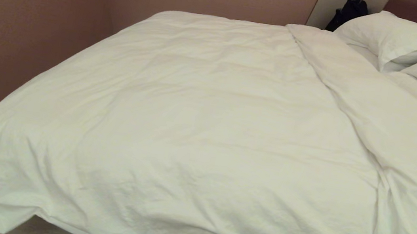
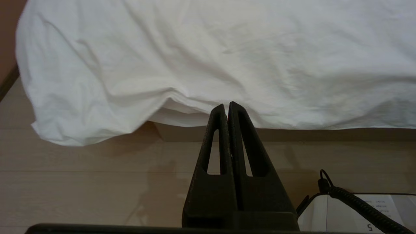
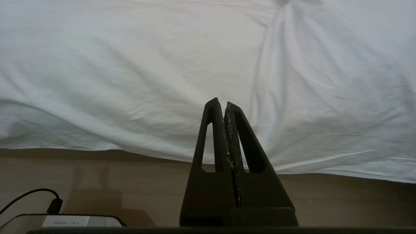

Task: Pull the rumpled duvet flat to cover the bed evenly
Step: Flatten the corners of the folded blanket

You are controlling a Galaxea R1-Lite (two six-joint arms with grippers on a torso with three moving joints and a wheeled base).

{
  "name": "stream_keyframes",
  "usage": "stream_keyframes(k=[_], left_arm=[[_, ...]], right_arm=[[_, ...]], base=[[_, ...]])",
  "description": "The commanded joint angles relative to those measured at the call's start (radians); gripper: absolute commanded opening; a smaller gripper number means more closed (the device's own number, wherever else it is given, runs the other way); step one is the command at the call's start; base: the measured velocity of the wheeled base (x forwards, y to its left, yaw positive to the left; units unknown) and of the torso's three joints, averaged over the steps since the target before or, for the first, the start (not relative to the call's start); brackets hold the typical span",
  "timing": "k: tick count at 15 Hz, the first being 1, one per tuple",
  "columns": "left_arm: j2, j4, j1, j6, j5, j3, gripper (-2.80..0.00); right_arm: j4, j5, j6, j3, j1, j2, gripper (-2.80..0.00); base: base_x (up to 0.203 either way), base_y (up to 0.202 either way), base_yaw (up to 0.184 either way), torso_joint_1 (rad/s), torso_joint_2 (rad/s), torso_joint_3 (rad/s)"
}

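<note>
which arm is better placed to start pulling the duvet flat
Probably right. The duvet is bunched into a ridge on the robot's right, facing the shut right gripper. The shut left gripper faces smoother cloth.

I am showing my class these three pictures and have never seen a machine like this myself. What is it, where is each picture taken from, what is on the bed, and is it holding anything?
This is a wheeled robot with two arms, standing at the edge of a bed. The wide picture comes from a camera on its head: it shows the white duvet spread over the bed, with a long fold running along one side, two pillows and a dark bag near the head end. The other two pictures come from cameras on its wrists. The dark pointed shape in each is a gripper, left gripper and right gripper. Both are shut and hold nothing, just short of the duvet's hanging edge above a pale wooden floor.
</note>
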Motion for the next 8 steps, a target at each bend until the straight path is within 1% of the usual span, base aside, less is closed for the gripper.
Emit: stream_keyframes(k=[1, 8], left_arm=[[0.000, 0.002, 0.000, 0.000, 0.000, 0.000, -2.80], [0.000, 0.002, 0.000, 0.001, 0.000, 0.000, -2.80]], right_arm=[[0.000, 0.001, -0.001, 0.000, 0.000, 0.000, -2.80], [0.000, 0.001, -0.001, 0.000, 0.000, 0.000, -2.80]], base=[[0.000, 0.195, 0.001, -0.001, 0.01, 0.003], [0.000, 0.196, 0.000, 0.001, 0.00, 0.004]])
